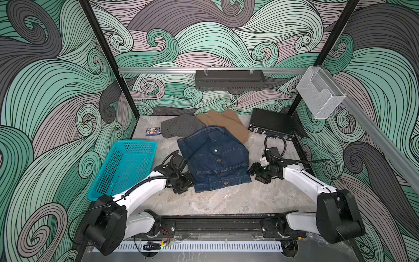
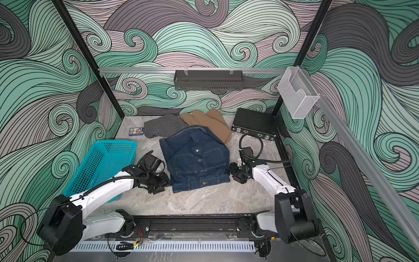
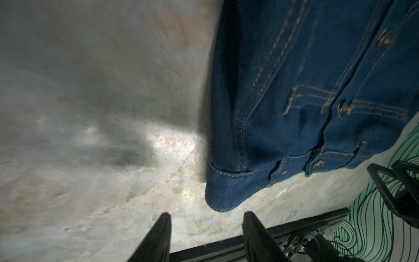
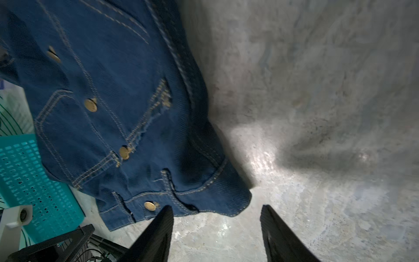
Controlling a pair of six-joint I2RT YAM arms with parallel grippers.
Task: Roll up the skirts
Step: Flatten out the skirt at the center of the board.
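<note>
Blue, tan, grey and teal on a pale marbled tabletop (image 1: 226, 202).
You have a dark blue denim skirt (image 1: 213, 158) with tan stitching, a plain tan-brown cloth skirt (image 1: 229, 122), a dark grey cloth skirt (image 1: 179, 127) dotted black, a teal perforated plastic basket (image 1: 127, 165), a black hard case (image 1: 272, 123), and walls (image 1: 56, 90) swirled mint, grey and mauve.

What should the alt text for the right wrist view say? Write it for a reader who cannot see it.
A dark blue denim skirt with brass buttons lies spread on a grey marbled table, its waistband corner just ahead of the open, empty right gripper. A teal perforated basket shows past the skirt.
</note>
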